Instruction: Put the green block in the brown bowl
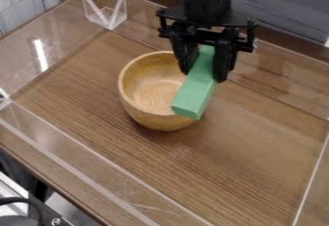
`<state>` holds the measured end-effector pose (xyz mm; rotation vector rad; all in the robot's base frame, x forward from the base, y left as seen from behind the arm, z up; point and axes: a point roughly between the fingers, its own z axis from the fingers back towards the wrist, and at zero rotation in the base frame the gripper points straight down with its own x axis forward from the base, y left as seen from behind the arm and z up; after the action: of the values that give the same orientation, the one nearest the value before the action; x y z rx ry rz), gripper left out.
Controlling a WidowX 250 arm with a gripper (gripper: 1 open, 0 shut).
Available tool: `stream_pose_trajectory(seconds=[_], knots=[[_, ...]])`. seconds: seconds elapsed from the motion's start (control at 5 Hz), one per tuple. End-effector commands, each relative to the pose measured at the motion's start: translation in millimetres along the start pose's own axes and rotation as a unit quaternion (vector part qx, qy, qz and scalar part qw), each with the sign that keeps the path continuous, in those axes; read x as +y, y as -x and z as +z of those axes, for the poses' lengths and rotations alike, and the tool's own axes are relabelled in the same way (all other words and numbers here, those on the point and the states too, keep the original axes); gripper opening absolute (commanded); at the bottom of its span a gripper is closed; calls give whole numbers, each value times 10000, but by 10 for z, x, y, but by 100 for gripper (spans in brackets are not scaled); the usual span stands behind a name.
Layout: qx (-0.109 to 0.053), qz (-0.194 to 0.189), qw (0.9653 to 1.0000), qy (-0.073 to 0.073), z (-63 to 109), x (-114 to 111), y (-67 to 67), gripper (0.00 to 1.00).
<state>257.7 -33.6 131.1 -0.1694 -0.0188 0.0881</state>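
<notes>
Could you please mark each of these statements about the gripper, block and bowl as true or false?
1. The gripper is shut on the green block. True.
2. The block lies flat on the table. False: it hangs tilted from the gripper, its lower end at the bowl's right rim.
3. The bowl stands upright on the table. True.
4. The bowl is blue plastic. False: it is light-brown wood.
5. The gripper points down. True.
6. The block is held by its lower end. False: it is gripped near its upper end.
</notes>
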Motion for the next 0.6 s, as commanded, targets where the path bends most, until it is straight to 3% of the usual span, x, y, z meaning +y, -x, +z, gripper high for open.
stream_pose_trajectory(seconds=[0.0,0.4], knots=[[-199,11,9998,43,89,-12,-22,0],[-231,11,9997,71,86,-35,-2,0]])
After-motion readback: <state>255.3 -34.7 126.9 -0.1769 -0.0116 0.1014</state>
